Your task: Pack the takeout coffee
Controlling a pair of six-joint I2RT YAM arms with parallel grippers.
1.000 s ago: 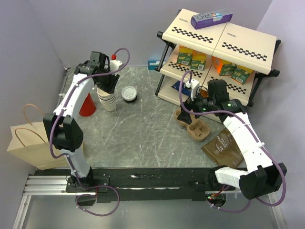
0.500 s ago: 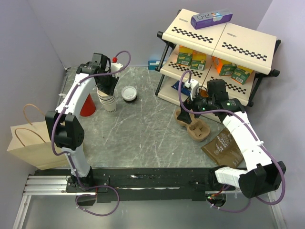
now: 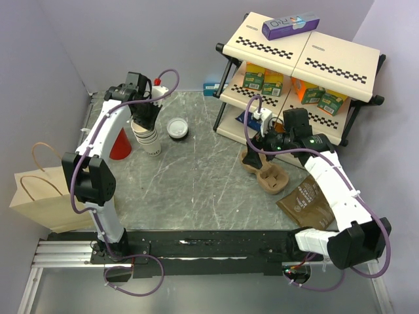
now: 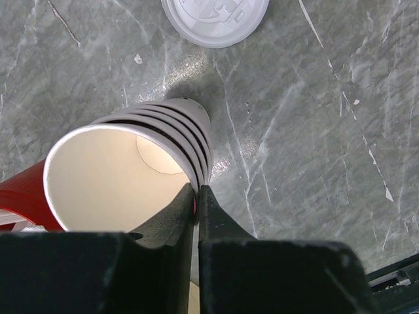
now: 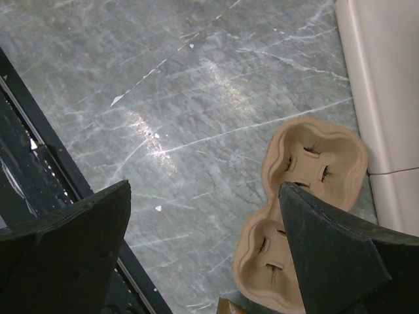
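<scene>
Left gripper (image 4: 198, 204): just clamped onto the cup stack (image 4: 124, 173) at its rim.
Right gripper (image 5: 203, 229): spread wide above the cup carrier (image 5: 308, 196).
Cup lids: untouched on the tabletop (image 3: 196, 180), just beside the stack.
Meaning: packing not begun.

You can read only the purple box (image 3: 290, 26) atop the shelf (image 3: 340, 53): pale letters, roughly "VR-O". All other print is too small.

Looks down past wide-spread fingers (image 5: 65, 235) at a brown cup carrier (image 5: 314, 163) on the marble table (image 5: 196, 98), beside a cream shelf (image 5: 386, 85).
</scene>
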